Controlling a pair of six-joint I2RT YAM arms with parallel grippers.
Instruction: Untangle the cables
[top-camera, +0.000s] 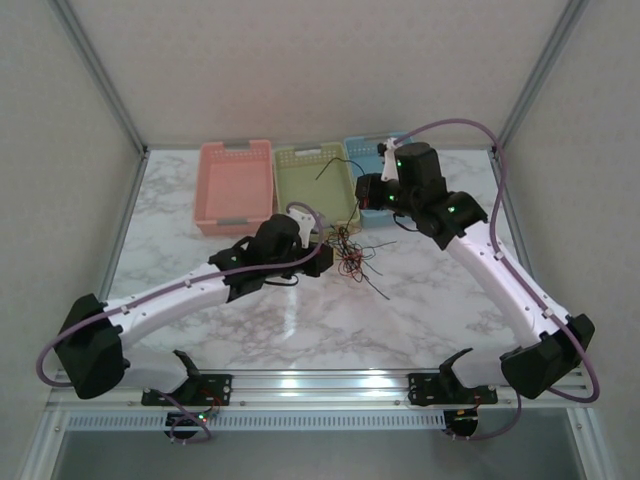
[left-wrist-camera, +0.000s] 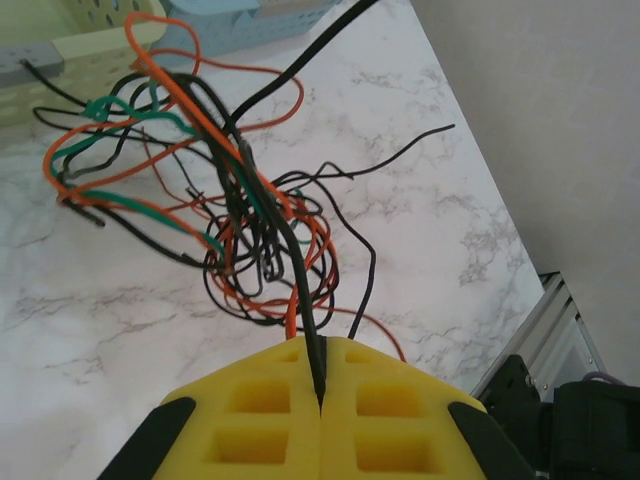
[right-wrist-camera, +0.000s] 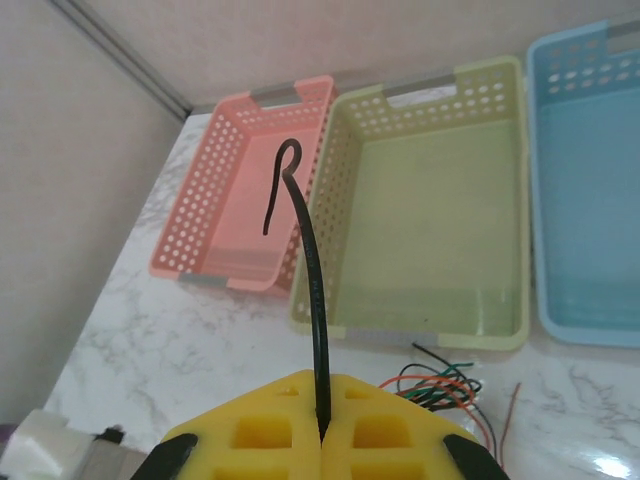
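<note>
The cables (top-camera: 350, 255) lie in a curly knot of black, orange and green strands on the marble table, in front of the green basket. My left gripper (top-camera: 325, 256) sits at the knot's left edge. In the left wrist view its yellow pads (left-wrist-camera: 270, 410) are shut on a black cable (left-wrist-camera: 300, 280) that runs out of the tangle (left-wrist-camera: 250, 215). My right gripper (top-camera: 372, 196) hangs above the knot, near the blue basket. It is shut (right-wrist-camera: 322, 380) on another black cable (right-wrist-camera: 312, 270), whose hooked free end rises over the baskets. Part of the tangle (right-wrist-camera: 440, 385) shows below it.
Three empty perforated baskets stand in a row at the back: pink (top-camera: 236, 148), green (top-camera: 300, 153) and blue (top-camera: 360, 142). The marble table (top-camera: 430, 300) ends at a metal rail on the near side. Frame posts and walls close in the sides.
</note>
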